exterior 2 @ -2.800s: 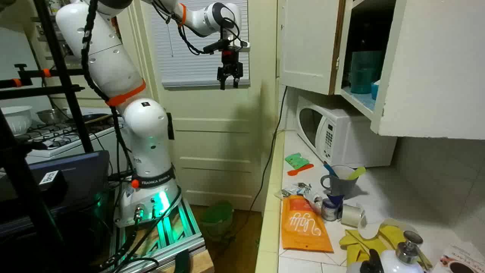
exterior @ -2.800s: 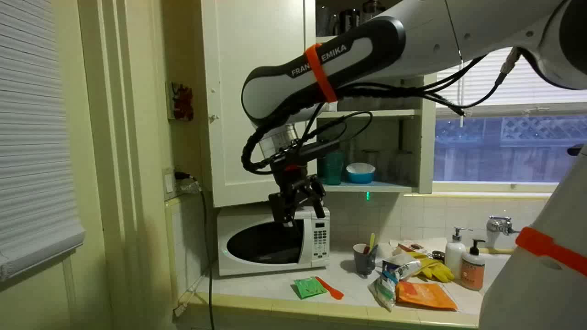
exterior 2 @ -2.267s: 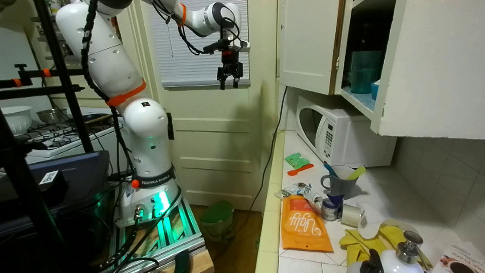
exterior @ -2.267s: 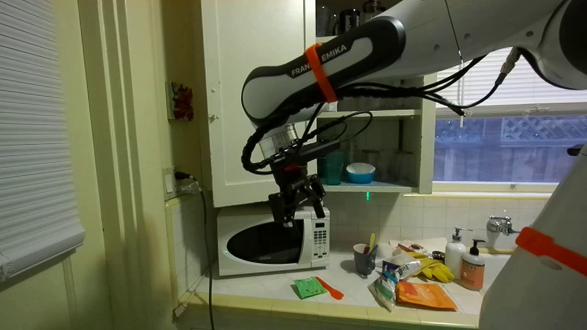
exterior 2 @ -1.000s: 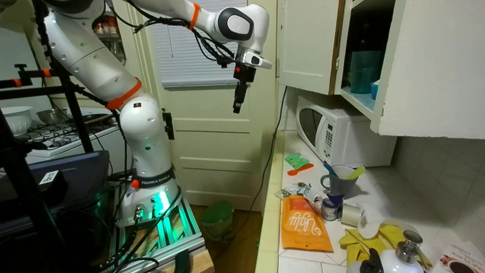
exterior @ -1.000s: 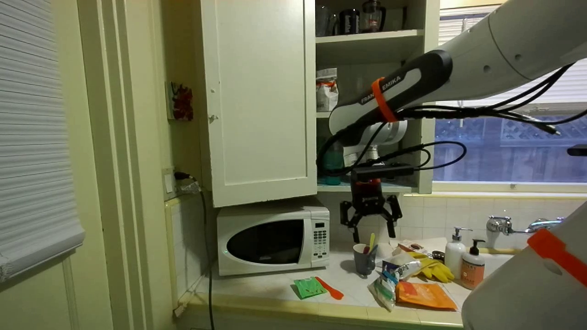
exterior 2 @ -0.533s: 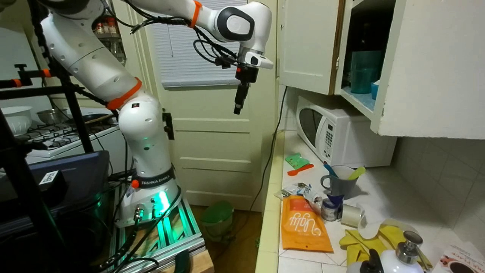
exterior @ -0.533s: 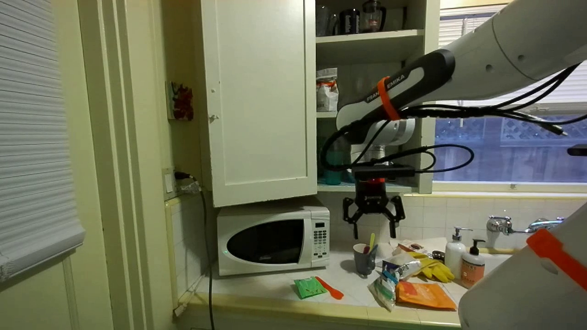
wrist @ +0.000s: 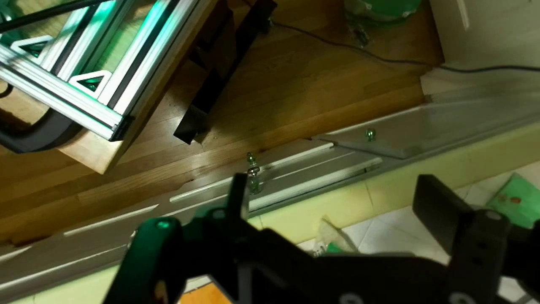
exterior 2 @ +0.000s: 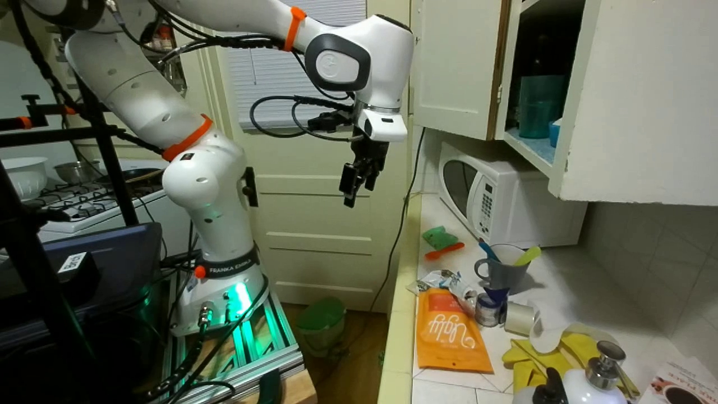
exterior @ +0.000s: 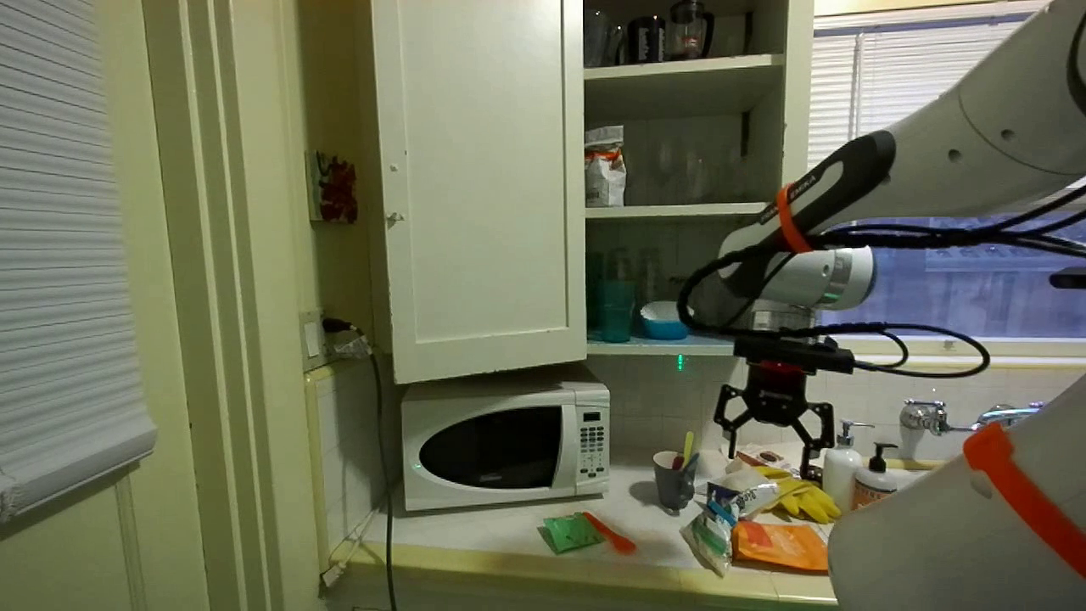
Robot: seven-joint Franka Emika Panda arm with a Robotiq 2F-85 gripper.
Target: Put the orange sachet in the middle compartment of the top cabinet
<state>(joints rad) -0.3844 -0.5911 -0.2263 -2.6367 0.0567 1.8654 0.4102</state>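
Lowered and shifted toward the sachet (exterior 2: 454, 336) since the earlier frame, the end effector (exterior: 770, 463) hangs empty, jaws wide apart — presumably to pinch it. The cabinet (exterior: 492, 187) stands open, likely so the middle compartment (exterior: 708, 131) can be reached. Ungripped, the sachet lies flat on the white-tiled worktop (exterior 2: 594, 292) — a window (exterior: 959, 297) beyond.

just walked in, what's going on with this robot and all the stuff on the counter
A robot arm is meant to put the orange sachet into the middle compartment of the top cabinet. It isn't holding anything: its jaws are open in midair, pointing down, with nothing between them. The sachet lies on the counter near the front edge, not yet picked up. The cabinet stands open, and a white-and-orange bag sits in that compartment.
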